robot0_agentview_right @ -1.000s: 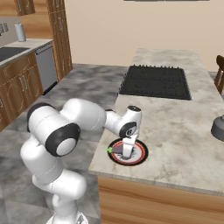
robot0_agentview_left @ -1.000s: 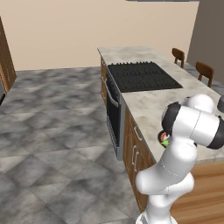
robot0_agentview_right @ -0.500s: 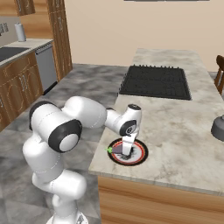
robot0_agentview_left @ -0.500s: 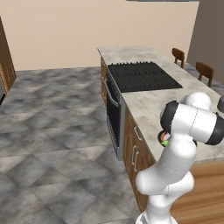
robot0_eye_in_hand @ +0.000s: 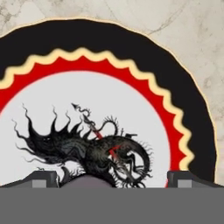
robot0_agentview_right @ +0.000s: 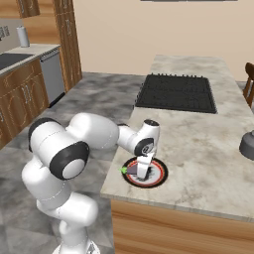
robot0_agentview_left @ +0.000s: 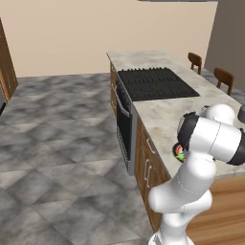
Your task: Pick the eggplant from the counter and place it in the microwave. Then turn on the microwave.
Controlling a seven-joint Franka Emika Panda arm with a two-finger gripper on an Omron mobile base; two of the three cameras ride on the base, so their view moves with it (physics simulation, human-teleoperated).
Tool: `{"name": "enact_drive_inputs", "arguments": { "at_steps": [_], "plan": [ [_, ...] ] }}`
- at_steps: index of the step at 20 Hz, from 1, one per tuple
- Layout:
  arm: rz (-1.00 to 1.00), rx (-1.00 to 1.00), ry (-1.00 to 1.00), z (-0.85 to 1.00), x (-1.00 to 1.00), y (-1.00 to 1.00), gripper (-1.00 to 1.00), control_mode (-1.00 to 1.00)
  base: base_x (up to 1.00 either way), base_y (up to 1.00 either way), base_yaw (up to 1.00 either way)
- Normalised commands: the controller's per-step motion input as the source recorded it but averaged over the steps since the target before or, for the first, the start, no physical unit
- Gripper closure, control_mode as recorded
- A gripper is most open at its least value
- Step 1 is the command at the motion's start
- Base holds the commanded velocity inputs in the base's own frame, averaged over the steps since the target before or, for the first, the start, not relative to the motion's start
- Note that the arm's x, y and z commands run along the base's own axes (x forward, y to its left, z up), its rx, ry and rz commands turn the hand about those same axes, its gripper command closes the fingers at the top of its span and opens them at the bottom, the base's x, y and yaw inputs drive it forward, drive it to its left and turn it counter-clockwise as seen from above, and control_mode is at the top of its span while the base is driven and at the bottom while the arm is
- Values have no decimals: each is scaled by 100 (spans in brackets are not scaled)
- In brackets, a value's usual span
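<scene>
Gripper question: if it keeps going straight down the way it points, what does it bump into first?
Probably the eggplant lying on the plate: the open gripper points down with its fingers either side of it. Depth is hard to judge.

The plate (robot0_agentview_right: 158,176) lay on the counter (robot0_agentview_right: 208,144) near its front edge, with the eggplant (robot0_agentview_right: 132,170) on it; the cooktop (robot0_agentview_right: 176,92) sat farther back, and a pot (robot0_agentview_right: 247,144) stood well right

You're facing a plain beige wall (robot0_agentview_left: 95,33) over grey stone floor tiles (robot0_agentview_left: 52,143) (wooden cabinets (robot0_agentview_right: 20,94) and chairs (robot0_agentview_left: 224,79) at the sides).
</scene>
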Motion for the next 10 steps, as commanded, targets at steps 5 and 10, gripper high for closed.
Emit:
{"name": "enact_drive_inputs", "arguments": {
  "at_steps": [5, 10],
  "plan": [
    [0, 0, -1, 0, 0, 6, -100, -100, 0, 0, 0],
    [0, 0, -2, 5, 0, 0, -100, -100, 0, 0, 0]
  ]
}}
